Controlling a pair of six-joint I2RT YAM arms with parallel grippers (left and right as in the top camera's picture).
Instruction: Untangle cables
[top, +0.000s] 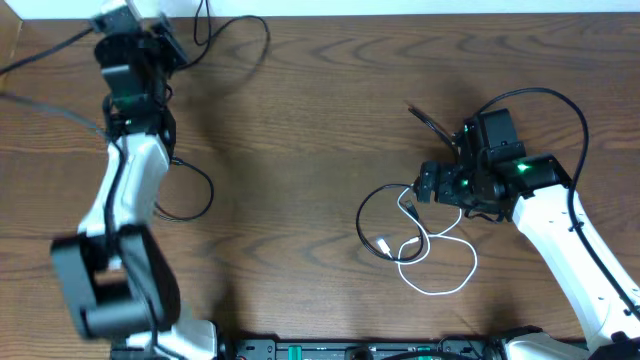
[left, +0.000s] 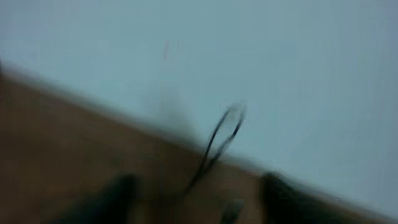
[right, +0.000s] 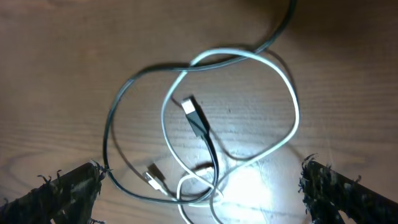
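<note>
One black cable (top: 266, 38) lies free, upper left; white cable (right: 296, 115) and second black cable (right: 111, 118) tangled beneath open right gripper (right: 202, 186); left gripper (left: 199, 199), blurred, looks parted.

Brown wood-grain table (top: 300, 150), pale wall (left: 249, 50) beyond, dark hardware (top: 350, 351) along near edge

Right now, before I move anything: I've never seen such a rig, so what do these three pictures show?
These are two robot arms at a wooden table: left arm, right arm. The overhead picture looks straight down; the other two come from a camera on each wrist. The right gripper hangs open, holding nothing, over a tangle of a white cable and a black cable. The left wrist picture is blurred; the left gripper looks open beside another black cable near the table's far edge.
</note>
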